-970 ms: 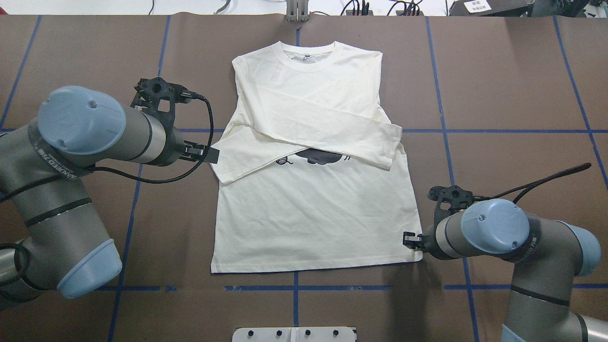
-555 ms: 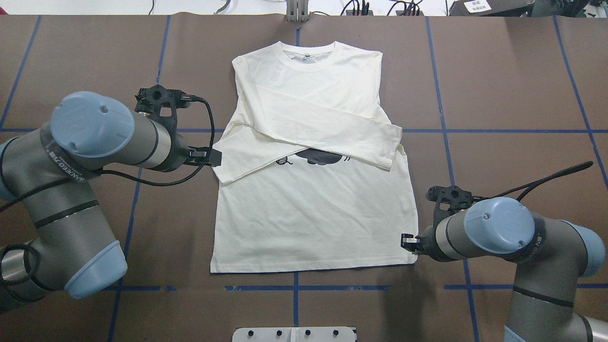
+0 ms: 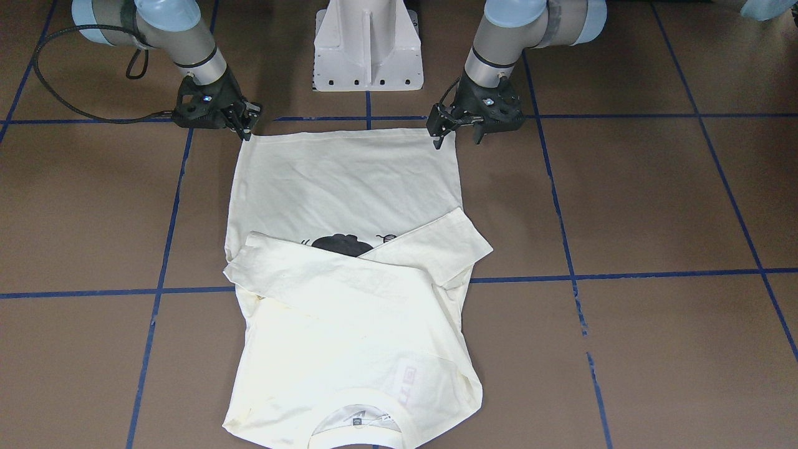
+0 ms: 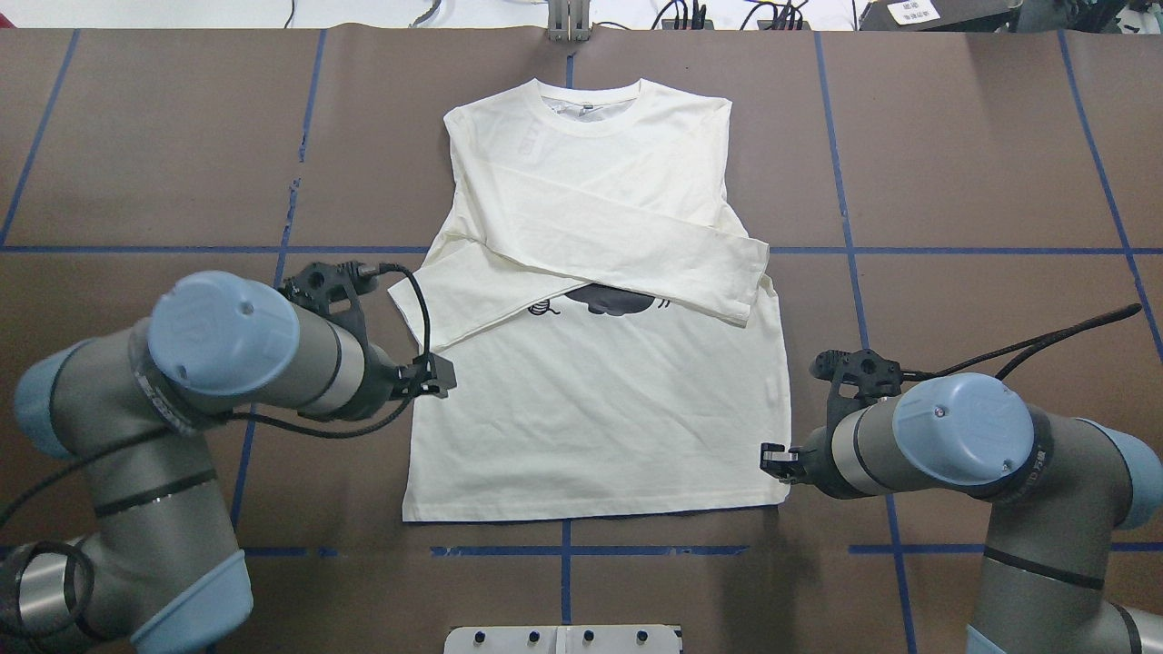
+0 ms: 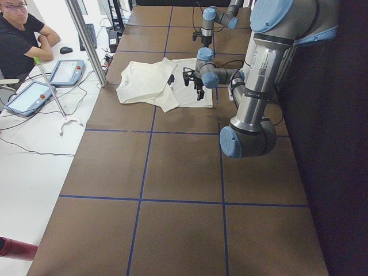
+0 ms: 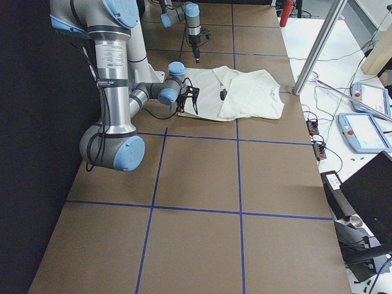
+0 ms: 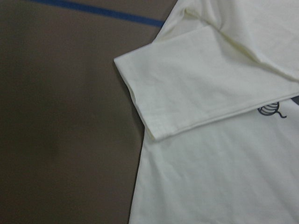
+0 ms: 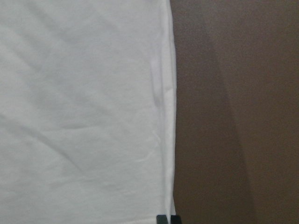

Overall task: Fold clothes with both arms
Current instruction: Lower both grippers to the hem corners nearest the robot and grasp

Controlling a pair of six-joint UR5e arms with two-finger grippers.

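The cream-white T-shirt (image 4: 600, 409) lies flat, front up, collar at the far side. Both long sleeves are folded across the chest and partly cover the black cat print (image 4: 611, 300). My left gripper (image 4: 442, 377) hangs open above the shirt's left side edge. In the front view it (image 3: 456, 136) stands by the hem corner with its fingers spread. The left wrist view shows the sleeve cuff (image 7: 154, 126) and no fingers. My right gripper (image 4: 770, 459) is at the right hem corner. Its fingertips (image 8: 167, 218) are closed together on the shirt's edge (image 8: 168, 116).
The brown table has blue tape lines. The white pedestal base (image 3: 366, 47) stands behind the hem. A white plate (image 4: 563, 639) sits at the near table edge. An operator (image 5: 20, 40) sits by control tablets (image 5: 66, 72) and a metal pole (image 5: 86, 40) past the far side.
My left arm has swung from the sleeve cuff down along the shirt's left side towards the hem. My right gripper has shifted slightly left, drawing the right hem corner inward.
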